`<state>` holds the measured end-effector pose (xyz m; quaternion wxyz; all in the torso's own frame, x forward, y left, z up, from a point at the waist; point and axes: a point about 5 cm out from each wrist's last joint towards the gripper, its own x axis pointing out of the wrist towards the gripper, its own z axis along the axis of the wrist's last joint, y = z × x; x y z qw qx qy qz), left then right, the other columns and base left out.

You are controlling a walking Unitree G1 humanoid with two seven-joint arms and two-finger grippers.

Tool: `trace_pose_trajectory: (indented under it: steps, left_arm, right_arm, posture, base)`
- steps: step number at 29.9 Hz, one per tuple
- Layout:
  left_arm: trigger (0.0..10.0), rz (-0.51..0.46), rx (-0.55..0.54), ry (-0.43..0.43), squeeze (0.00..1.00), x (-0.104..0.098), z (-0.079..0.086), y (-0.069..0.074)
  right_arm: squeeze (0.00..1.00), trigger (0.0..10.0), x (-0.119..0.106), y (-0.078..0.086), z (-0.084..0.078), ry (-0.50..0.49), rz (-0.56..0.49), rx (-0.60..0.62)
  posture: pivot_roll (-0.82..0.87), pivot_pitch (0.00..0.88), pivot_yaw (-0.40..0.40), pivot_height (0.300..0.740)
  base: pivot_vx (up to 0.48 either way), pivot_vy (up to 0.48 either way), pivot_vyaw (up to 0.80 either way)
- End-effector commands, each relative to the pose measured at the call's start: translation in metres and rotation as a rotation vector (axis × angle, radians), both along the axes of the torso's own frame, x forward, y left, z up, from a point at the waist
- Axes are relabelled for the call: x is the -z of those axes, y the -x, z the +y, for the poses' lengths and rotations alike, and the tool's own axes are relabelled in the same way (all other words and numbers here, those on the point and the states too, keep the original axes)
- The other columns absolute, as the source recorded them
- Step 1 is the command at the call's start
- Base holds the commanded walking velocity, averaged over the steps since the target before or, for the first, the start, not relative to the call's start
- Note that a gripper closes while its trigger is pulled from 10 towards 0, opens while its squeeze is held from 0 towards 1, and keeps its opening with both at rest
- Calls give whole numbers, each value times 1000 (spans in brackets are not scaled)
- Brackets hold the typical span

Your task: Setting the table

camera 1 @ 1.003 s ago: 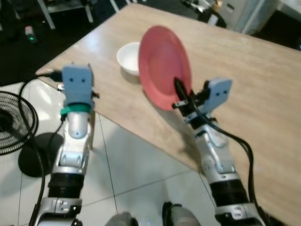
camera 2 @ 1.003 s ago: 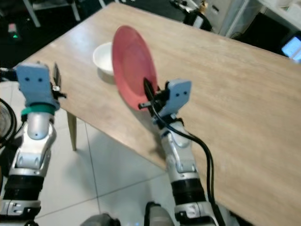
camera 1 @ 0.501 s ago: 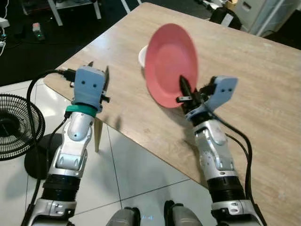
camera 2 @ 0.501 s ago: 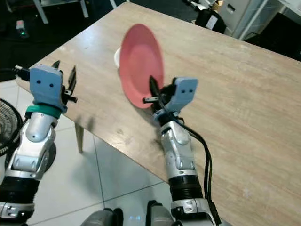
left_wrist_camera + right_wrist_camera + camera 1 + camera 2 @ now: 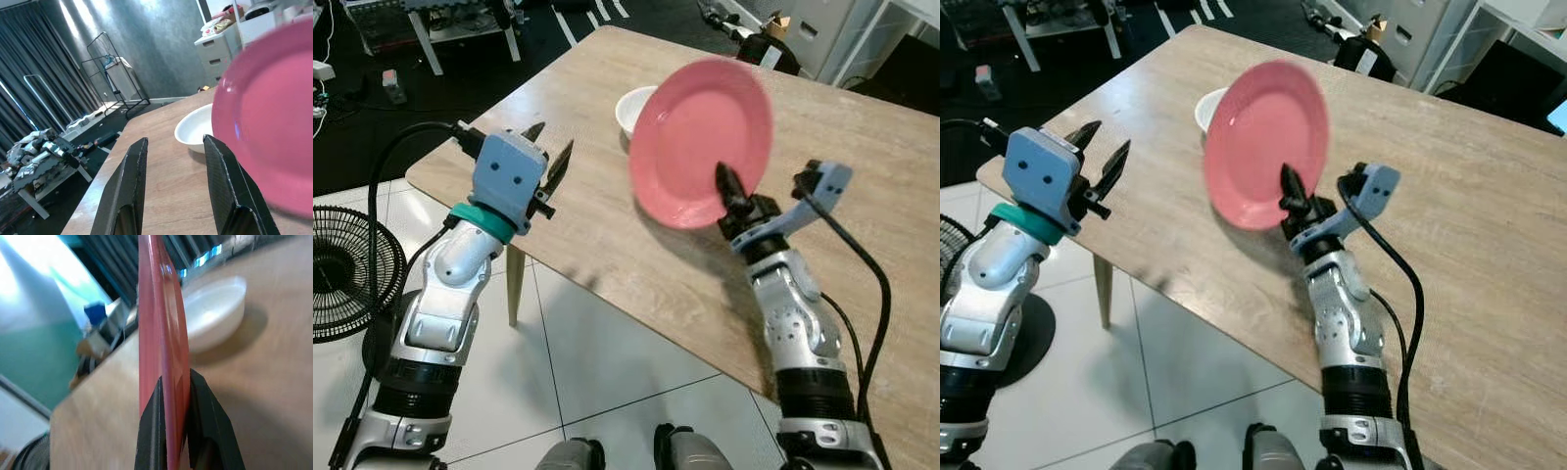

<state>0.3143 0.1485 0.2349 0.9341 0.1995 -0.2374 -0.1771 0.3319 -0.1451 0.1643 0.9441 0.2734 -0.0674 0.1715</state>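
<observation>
Gripping pink plate (image 5: 700,139) by its lower rim, upright above table (image 5: 862,176): right gripper (image 5: 732,196) | left gripper (image 5: 546,166) spread wide, empty | white bowl (image 5: 634,106) behind plate

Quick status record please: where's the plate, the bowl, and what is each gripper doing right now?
plate: pink plate, held up on edge above the wooden table, clear of it
right gripper: fingers shut on the plate's lower rim
left gripper: fingers open, empty, over the table's near corner
bowl: white bowl on the table, behind the plate
</observation>
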Motion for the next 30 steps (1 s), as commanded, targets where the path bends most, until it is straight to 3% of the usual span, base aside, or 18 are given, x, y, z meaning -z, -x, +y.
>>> trace_pose_trajectory:
  steps: [1,4,7,10,15,16,18,19,24,25,30]
  left_arm:
    - [10000,23,12,-39,0,6,-1,1]
    - [10000,22,15,-75,0,8,-2,1]
    - [10000,12,58,-196,0,8,-3,3]
    - [10000,12,64,-203,0,6,-2,3]
    - [10000,13,69,-204,0,5,-3,2]
    - [10000,13,66,-200,0,5,-3,3]
    - [10000,13,64,-198,0,5,-3,3]
    - [10000,14,62,-198,0,7,-3,3]
    - [10000,20,62,-199,0,9,-2,3]
    - [10000,22,62,-199,0,10,-2,3]
    - [10000,25,64,-197,0,11,-4,2]
  right_arm:
    - [0,10000,8,0,5,-20,51,-34]
    - [0,10000,12,-2,8,-48,92,-40]
    - [0,10000,22,-7,18,-129,207,-61]
    - [0,10000,25,-8,19,-160,242,-81]
    - [24,10000,29,-8,17,-81,252,-78]
    - [616,10000,28,-8,13,-71,246,-69]
    - [616,10000,28,-8,11,-67,245,-64]
    - [820,10000,25,-7,4,-68,228,-59]
    - [831,10000,21,-2,-10,-53,197,-51]
    - [1000,10000,21,1,-14,-40,195,-52]
    - [1000,10000,23,6,-19,-16,190,-52]
  posture:
    - [6,88,72,740]
    - [13,92,71,740]
    - [17,98,72,740]
    - [16,99,72,740]
    - [19,102,68,740]
    - [19,103,67,740]
    - [18,103,66,740]
    - [17,105,65,740]
    - [10,108,65,740]
    - [3,111,65,740]
    - [-3,113,66,740]
  base:
    - [0,0,0]
    - [0,0,0]
    - [0,0,0]
    - [0,0,0]
    - [0,0,0]
    - [0,0,0]
    - [0,0,0]
    - [0,0,0]
    - [0,0,0]
    - [0,0,0]
    - [0,0,0]
